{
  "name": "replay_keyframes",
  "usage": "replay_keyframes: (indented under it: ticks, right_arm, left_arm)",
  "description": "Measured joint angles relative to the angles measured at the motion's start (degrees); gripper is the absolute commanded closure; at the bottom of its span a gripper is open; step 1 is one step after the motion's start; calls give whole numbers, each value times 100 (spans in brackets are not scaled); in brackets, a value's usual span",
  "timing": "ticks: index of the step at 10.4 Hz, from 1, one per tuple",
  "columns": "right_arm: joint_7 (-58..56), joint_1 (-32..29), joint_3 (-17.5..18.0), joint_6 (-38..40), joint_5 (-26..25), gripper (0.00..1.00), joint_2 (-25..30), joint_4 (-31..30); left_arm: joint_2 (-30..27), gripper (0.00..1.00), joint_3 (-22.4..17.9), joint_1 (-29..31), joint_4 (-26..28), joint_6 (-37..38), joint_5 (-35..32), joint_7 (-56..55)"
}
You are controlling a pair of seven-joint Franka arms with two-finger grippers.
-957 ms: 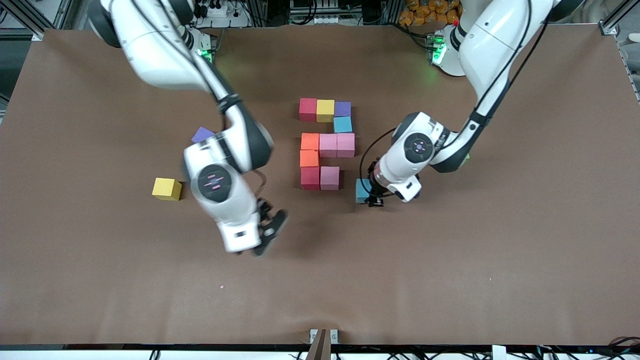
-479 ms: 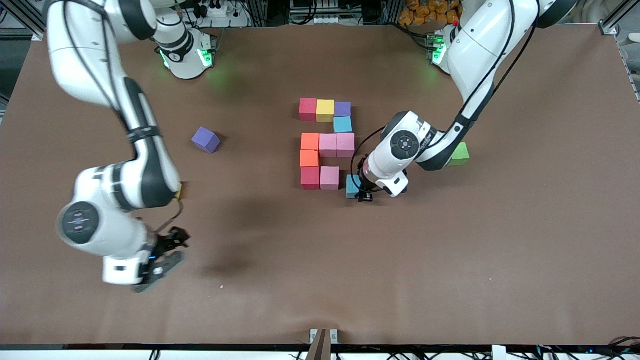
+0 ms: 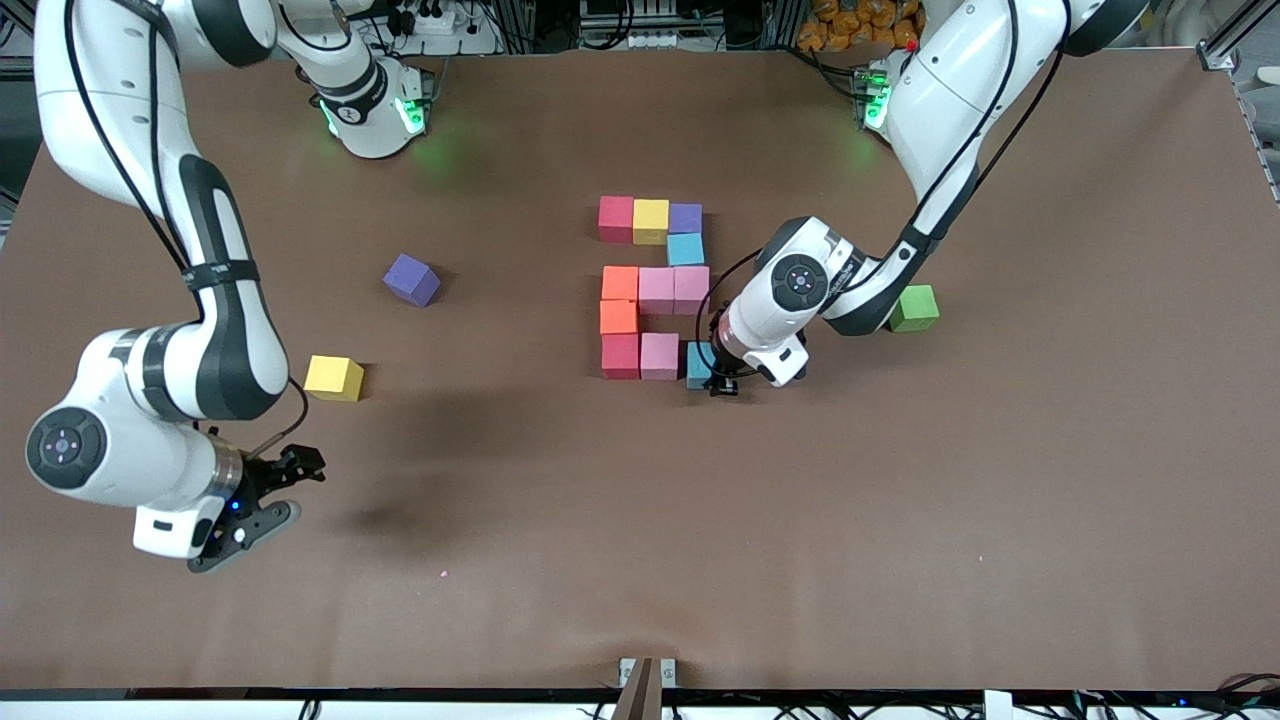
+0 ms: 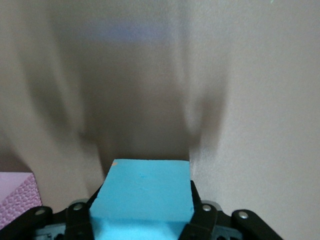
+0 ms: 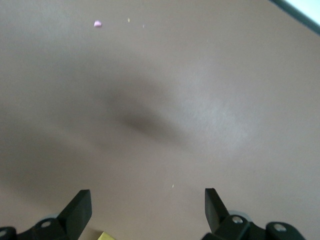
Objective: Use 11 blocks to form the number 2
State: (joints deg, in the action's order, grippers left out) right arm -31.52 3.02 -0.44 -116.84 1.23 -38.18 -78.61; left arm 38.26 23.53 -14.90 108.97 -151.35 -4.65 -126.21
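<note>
A blocky figure of touching cubes is seen at the centre of the front view on the brown tabletop [image 3: 900,520]. Its top row is made of a red cube [image 3: 616,218], a yellow cube [image 3: 650,220] and a purple cube [image 3: 685,217]. Just below the purple one a light blue cube [image 3: 685,249] is placed. The middle row is formed by an orange cube [image 3: 620,283] and two pink cubes [image 3: 656,290] [image 3: 691,289]. Below it a second orange cube [image 3: 618,317] is set, and the bottom row is begun by a second red cube [image 3: 620,356] and a third pink cube [image 3: 659,355].

The left pincer [image 3: 722,384] is clenched on a second light blue cube [image 3: 697,364], which is held at the open end of the bottom row, just beside the third pink cube; whether the two touch cannot be told. In the left wrist view this cube [image 4: 145,192] is seen gripped between the fingers [image 4: 202,220], with a pink corner [image 4: 17,197] at the lower left of the frame.

The right pincer [image 3: 270,490] is held released and empty over bare tabletop in the lower left of the front view; in the right wrist view its fingers [image 5: 80,210] are spread wide.

A loose yellow cube [image 3: 334,378] and a loose purple cube [image 3: 411,279] are found in the left half of the frame, well apart from the figure. A green cube [image 3: 914,308] is seen right of centre, beside the left arm.
</note>
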Motion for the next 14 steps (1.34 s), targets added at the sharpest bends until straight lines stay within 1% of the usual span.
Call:
replay_keyframes:
  ticks: [1,2,3,4,5,8,10,11,12,13,14]
  right_arm:
    - [12,69,36,-389,3,0,411,-745]
    - [59,173,54,-610,3,0,818,-1414]
    - [92,265,60,-625,3,0,1208,-1963]
    - [131,299,64,-474,3,0,1486,-2267]
    - [224,307,71,-163,3,0,1674,-2410]
    - [427,297,58,637,3,0,1914,-2474]
    - [501,279,32,979,3,0,2084,-2475]
    - [700,269,19,1101,3,0,2189,-2474]
    - [998,266,10,1230,1,0,2322,-2474]
    - [1202,254,5,1286,-2,0,2475,-2475]
    - [1296,204,-5,1299,-5,0,2637,-2474]
  left_arm:
    - [4,57,-1,-14,8,-16,0,-2]
    - [7,57,-1,-16,13,-26,0,-3]
    - [11,57,-2,-17,18,-29,0,-6]
    - [13,57,-2,-24,20,-31,0,-11]
    - [14,57,-1,-36,21,-34,0,-17]
    - [14,56,-1,-83,20,-47,0,-111]
    - [15,52,-1,-92,21,-53,0,-115]
    - [20,49,-1,-100,22,-52,0,-115]
    - [26,49,-1,-108,22,-53,0,-115]
    - [30,39,-2,-110,23,-53,0,-115]
    - [33,0,-3,-112,23,-53,0,-115]
